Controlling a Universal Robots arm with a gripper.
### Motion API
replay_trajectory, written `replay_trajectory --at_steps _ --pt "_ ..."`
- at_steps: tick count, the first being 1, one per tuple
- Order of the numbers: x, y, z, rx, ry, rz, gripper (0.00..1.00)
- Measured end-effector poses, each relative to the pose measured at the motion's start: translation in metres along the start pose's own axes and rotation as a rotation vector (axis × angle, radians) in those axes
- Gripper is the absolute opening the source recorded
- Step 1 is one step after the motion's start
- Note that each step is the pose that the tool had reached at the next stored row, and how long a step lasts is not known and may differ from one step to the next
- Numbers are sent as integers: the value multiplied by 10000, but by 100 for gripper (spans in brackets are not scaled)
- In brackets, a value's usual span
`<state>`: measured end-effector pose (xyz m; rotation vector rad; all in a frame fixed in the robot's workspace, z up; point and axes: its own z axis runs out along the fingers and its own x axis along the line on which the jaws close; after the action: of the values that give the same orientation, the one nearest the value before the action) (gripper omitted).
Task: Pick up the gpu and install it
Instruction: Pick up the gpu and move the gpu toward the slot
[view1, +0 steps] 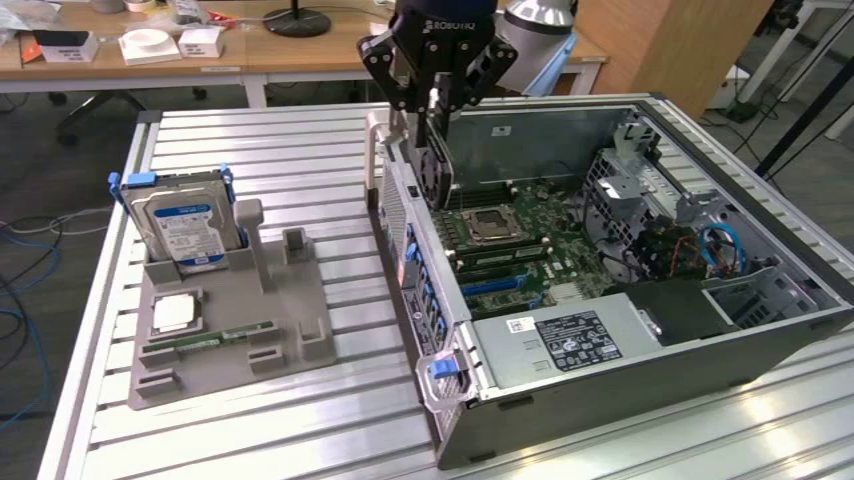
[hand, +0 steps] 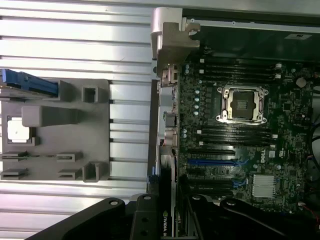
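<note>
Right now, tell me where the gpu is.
In the exterior view's upper middle, the gpu hangs in the gripper above the open computer case, near its rear wall.

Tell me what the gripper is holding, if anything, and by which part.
The gripper holds the gpu by its top edge. The card hangs upright below it, over the open case.

Holder (view1: 280, 310) on table (view1: 267, 140), at exterior view's left of case (view1: 787, 330). Hard drive (view1: 180, 220) upright in holder. Gpu (view1: 434, 165) in gripper (view1: 434, 100), above case wall beside holder.
</note>
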<state>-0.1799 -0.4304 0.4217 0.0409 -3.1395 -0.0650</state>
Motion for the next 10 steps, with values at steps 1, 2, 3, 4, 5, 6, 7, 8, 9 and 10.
replay_trajectory --at_steps 1,2,3,4,5,6,7,8,9,10 --pt "-9 -1 0 0 0 -1 26" --pt "-17 -1 0 0 0 -3 26" --pt "-25 -2 0 0 0 -4 26" --pt "-33 -3 0 0 1 -6 26" --pt "-41 -4 0 0 1 -7 26" --pt "-49 -5 0 -1 0 -8 26" --pt "-56 -5 0 0 0 -8 26" --pt "-64 -6 0 -1 0 -10 26" --pt "-71 -7 0 0 1 -11 26" --pt "-77 -7 0 0 1 -12 26"
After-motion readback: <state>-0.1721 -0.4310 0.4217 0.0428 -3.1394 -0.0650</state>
